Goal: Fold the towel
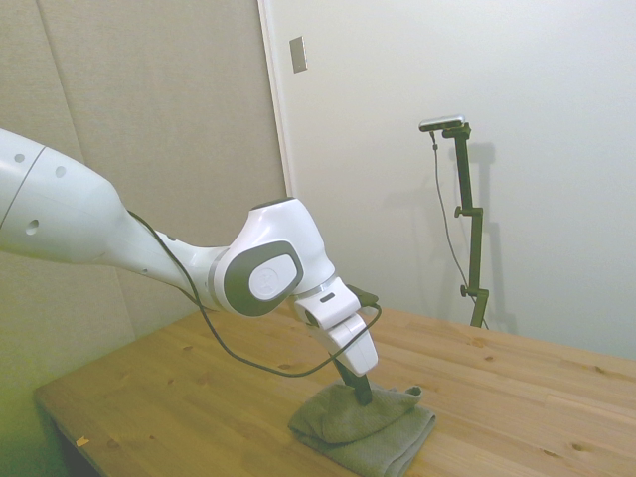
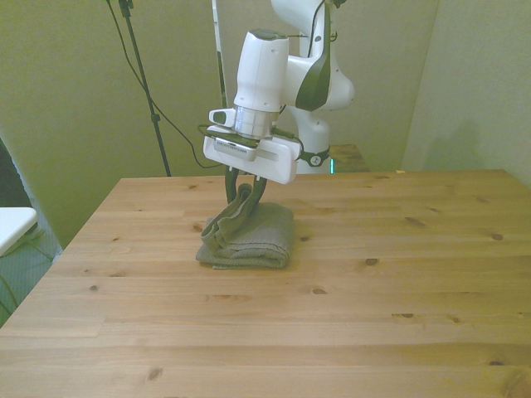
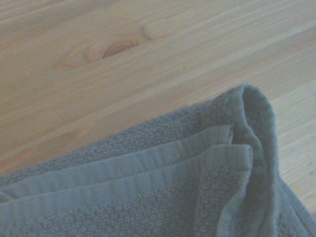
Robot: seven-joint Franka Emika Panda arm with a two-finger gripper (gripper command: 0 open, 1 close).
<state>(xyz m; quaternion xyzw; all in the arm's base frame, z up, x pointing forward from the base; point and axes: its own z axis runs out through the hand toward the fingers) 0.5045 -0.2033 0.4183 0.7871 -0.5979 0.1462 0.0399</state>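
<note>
Your towel [image 2: 249,236] lay left of centre in the front view, on the far half of the wooden table [image 2: 373,315], and at the bottom middle of the side view. It was already doubled into a thick, compact bundle; the wrist view showed at least two hemmed edges [image 3: 148,163] stacked close together near one rounded corner. One end of the cloth stood raised above the rest, drawn up between the fingers of the gripper [image 2: 246,192], which were closed in on that raised fold with only the cloth's thickness between them. So you had most of the folding done, by my reading: what remained was to lay that lifted end down flat and let go. The bundle looked a bit lumpy on its left side in the front view, so the final layer may have needed squaring.
</note>
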